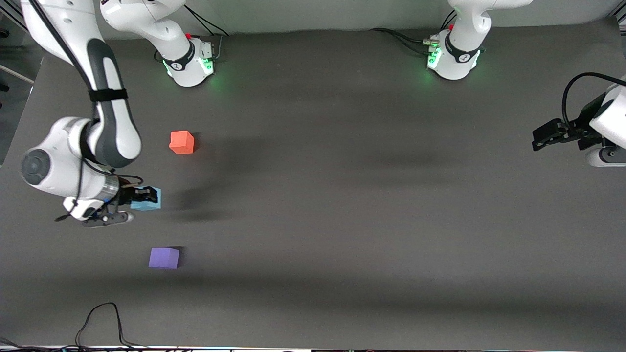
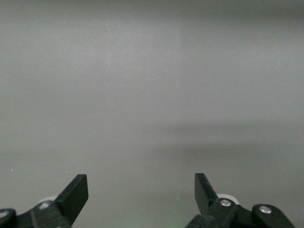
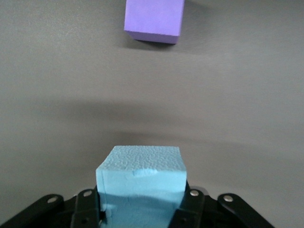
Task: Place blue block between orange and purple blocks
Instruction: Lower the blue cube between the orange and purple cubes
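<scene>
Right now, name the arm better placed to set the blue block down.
Right. Its claw is shut on the blue block, over the gap between orange block and purple block. The left claw waits open.

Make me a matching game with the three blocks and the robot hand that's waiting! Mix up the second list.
Things:
1. blue block
2. orange block
3. purple block
4. left gripper

Places or states:
A. nearest the front camera
B. open, holding nothing, waiting at the left arm's end of the table
C. nearest the robots' bases
D. clamped in the right gripper

Pairs: 1-D, 2-C, 3-A, 4-B
</scene>
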